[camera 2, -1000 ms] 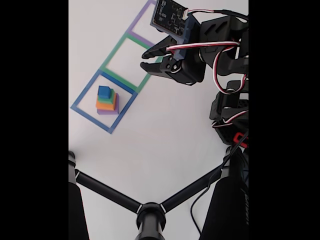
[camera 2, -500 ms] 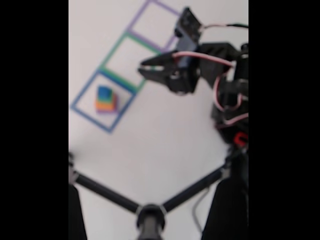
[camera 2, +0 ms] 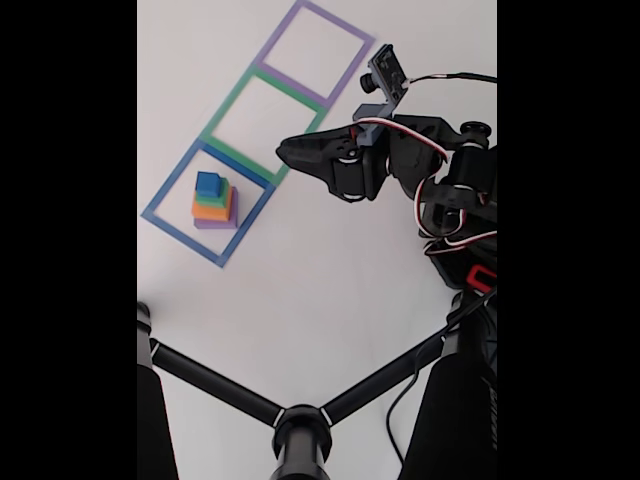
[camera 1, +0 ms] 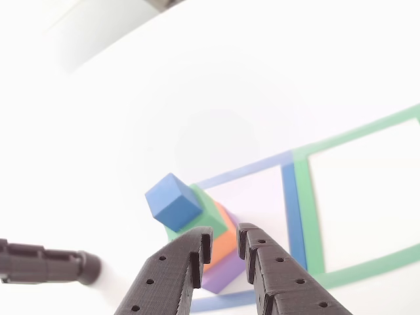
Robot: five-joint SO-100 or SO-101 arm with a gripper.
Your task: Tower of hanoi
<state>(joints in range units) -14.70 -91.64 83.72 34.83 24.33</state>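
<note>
Four blocks: you see them stacked as one tower, all inside the blue square outline [camera 2: 206, 205] on the white table [camera 2: 330, 280].
Purple block [camera 2: 222, 223]: it is the largest and lies at the bottom of the tower.
Orange block [camera 2: 210, 212]: it sits on the purple one.
Green block [camera 2: 221, 193]: it sits on the orange one.
Blue cube [camera 2: 208, 183]: it is the smallest and stands on top. In the other view [camera 1: 172, 201] it looks a little turned against the green block [camera 1: 209, 214] under it.
Gripper [camera 2: 287, 150]: in the fixed view you find it to the right of the tower, over the right edge of the green square outline [camera 2: 265, 123], well apart from the blocks. In the other view [camera 1: 224, 241] its two black fingers [camera 1: 176, 269] come in from the bottom edge with only a narrow gap between the tips, so it is nearly closed, and nothing is between them. The orange block [camera 1: 218, 244] and the purple block [camera 1: 223, 270] show behind this gap.
Purple square outline [camera 2: 312, 50]: it is the farthest square in the row, at the top of the fixed view.
Black stand [camera 2: 300, 425]: you see its legs spread over the table in the lower part of the fixed view.
Wires [camera 2: 432, 150]: white and red cables run along the arm at the right side.
</note>
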